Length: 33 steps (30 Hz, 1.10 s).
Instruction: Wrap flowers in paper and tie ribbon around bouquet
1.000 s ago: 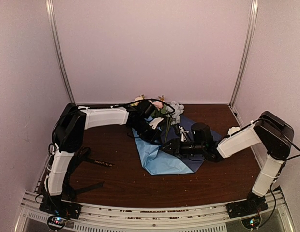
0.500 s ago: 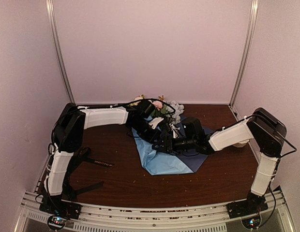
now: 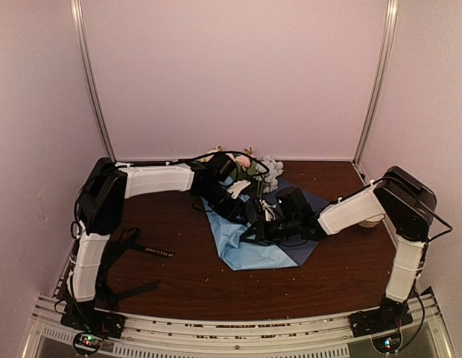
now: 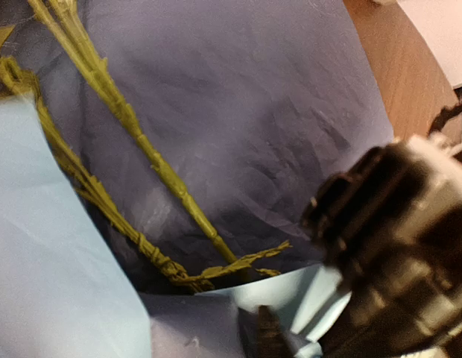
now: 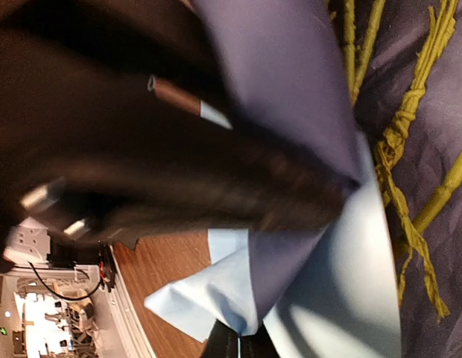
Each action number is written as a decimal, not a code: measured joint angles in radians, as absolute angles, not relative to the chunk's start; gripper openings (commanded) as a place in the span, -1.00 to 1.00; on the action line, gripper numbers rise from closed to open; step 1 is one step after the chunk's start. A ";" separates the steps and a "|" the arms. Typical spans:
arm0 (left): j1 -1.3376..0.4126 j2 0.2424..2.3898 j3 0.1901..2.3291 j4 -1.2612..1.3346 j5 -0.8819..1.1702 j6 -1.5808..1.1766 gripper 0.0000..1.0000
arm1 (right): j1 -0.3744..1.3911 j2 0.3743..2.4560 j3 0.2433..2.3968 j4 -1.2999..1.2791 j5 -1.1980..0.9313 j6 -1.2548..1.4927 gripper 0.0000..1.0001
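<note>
Blue paper (image 5: 328, 283) pinched tight in the right claw (image 5: 235, 347).

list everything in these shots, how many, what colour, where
flowers: one bunch, green stems with cream, pink and whitish heads, lying on the paper, heads toward the back wall
paper: one sheet, dark blue one side, light blue the other, mid-table, partly folded up
ribbon: one, black with white lettering, on the table left of the paper
table: one, brown wood
left fingers: one pair, black, over the stems, open or shut unclear
right fingers: one pair, black, shut on a paper fold
</note>
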<state>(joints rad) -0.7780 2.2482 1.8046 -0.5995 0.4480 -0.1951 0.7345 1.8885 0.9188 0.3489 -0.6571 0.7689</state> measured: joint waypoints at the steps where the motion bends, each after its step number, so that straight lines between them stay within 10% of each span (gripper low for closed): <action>1: -0.778 2.241 1.801 -0.601 0.446 -0.190 -0.34 | 0.735 1.888 0.913 0.351 -0.654 0.770 -0.99; 9: -0.778 2.072 1.700 -0.576 0.414 -0.132 0.14 | 0.730 1.888 0.878 0.397 -0.651 0.787 -1.00; 33: -0.964 1.819 1.205 -0.356 0.108 -0.030 0.20 | 0.721 1.877 0.866 0.419 -0.654 0.788 -1.00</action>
<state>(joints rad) -0.9642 1.8194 1.2053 -0.3557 0.1078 -0.0296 0.7212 1.8774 0.8658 0.4191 -0.6537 0.7879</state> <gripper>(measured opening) 0.611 0.007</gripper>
